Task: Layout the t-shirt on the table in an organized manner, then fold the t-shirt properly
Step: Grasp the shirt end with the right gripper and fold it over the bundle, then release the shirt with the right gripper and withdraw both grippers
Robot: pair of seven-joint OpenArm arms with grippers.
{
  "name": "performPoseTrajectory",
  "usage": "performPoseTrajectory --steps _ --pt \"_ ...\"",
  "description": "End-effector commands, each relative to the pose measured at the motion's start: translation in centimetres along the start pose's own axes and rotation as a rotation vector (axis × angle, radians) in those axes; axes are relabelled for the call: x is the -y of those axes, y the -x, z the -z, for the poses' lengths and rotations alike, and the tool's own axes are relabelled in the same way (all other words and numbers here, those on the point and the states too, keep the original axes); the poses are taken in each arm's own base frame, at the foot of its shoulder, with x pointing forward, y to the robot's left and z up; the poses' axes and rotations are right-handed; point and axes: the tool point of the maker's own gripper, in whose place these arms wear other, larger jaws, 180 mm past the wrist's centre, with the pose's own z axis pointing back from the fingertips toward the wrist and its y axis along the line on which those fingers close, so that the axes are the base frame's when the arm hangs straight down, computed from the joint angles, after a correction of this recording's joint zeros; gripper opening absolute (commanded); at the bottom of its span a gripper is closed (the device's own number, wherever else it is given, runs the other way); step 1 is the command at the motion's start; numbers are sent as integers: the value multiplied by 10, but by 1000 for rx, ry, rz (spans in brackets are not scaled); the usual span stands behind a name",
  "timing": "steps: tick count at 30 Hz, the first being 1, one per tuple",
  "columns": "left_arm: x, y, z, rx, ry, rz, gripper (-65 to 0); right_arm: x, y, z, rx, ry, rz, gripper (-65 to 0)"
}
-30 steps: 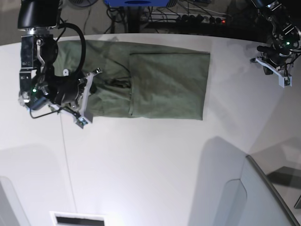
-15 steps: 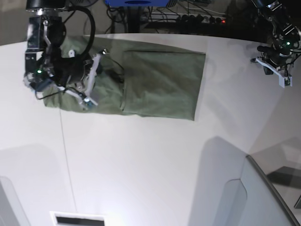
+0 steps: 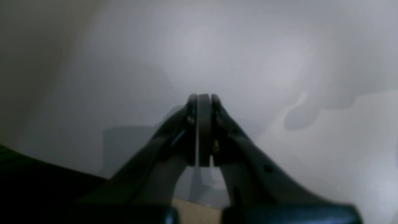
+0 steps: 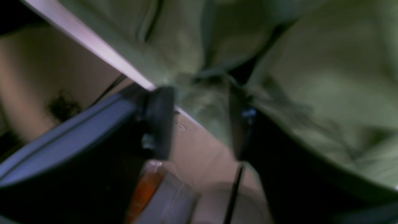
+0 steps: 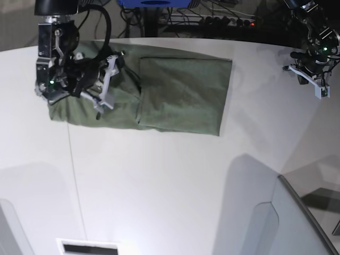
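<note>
The olive-green t-shirt lies folded into a long rectangle at the far side of the white table. Its left end is rumpled. My right gripper is over that left end, its black fingers about half open. In the right wrist view the right gripper is open, with wrinkled shirt fabric between and beyond the fingers. My left gripper hovers at the far right, away from the shirt. In the left wrist view the left gripper is shut and empty over bare table.
A grey translucent panel stands at the front right, and another at the front left. A thin dark seam runs down the table. A white slotted plate sits at the front edge. Cables and a power strip lie behind the table.
My right gripper has moved toward the table's far edge, over the shirt's left end. The shirt has slid a little to the left. The left arm has not moved.
</note>
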Motion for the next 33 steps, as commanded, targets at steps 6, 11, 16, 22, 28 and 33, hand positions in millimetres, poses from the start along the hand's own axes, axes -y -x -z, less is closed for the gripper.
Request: performPoseTrajectory --steps 6,11,16,22,28,33 --pt "-8 -14 -3 43 -16 9 -650 35 -54 -68 240 175 -57 -308" --pt "-9 -13 -3 40 -17 9 -650 83 -65 -53 270 144 75 -521" --pt "-9 -13 -3 40 -17 9 -650 70 -65 -33 247 77 100 -623" --pt "-9 -13 -4 40 -18 8 -650 37 -76 -42 284 84 -15 -623" --pt "-8 -12 -3 39 -15 7 -650 22 -75 -27 254 44 -50 -623" --pt "-8 -12 -3 39 -15 7 -650 36 -62 4 251 -10 57 -623"
